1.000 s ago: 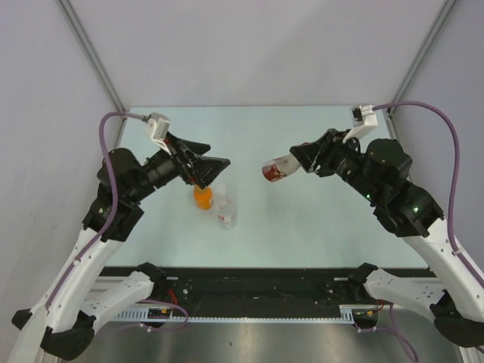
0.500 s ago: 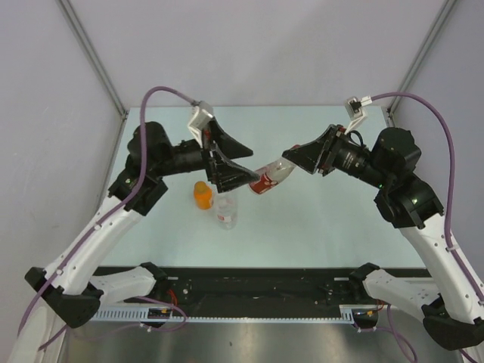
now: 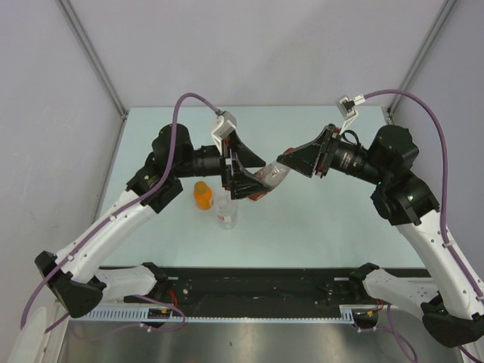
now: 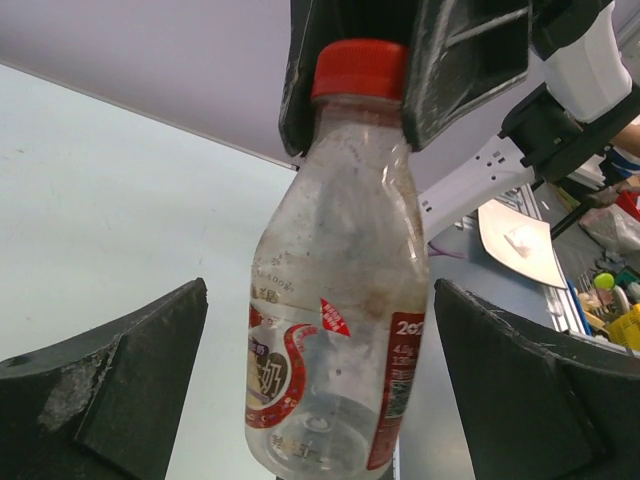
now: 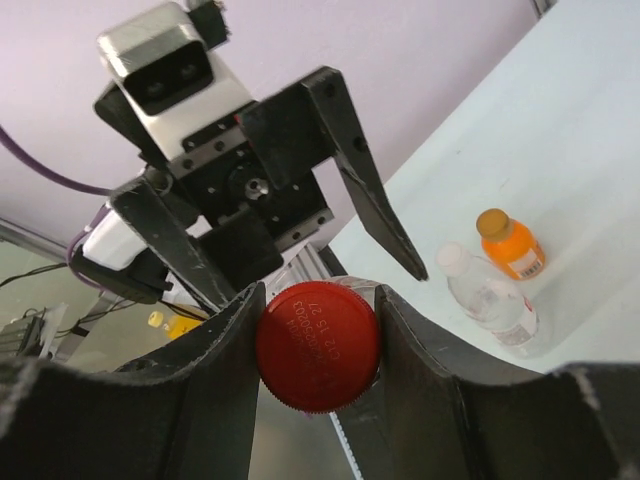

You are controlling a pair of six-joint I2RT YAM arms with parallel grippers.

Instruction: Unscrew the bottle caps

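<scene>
Right gripper [image 5: 318, 335] clamped on ribbed red plastic screw cap [image 5: 318, 348]; left gripper [image 3: 243, 180] open

Cap tops a clear, scuffed plastic bottle w/ red label band [image 4: 340, 300], held tilted in air over centre of pale smooth table [image 3: 318, 227]. Left jaws wide apart, flanking bottle base, not touching. Vs 1 s ago: left gripper was high in the air, left of centre; now at the lifted bottle.

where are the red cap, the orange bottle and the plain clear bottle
red cap [image 5: 318, 345]: right wrist view, on its flat top face
orange bottle [image 3: 202, 198]: top external view, on its orange body
plain clear bottle [image 5: 493, 303]: right wrist view, on its clear body
</scene>
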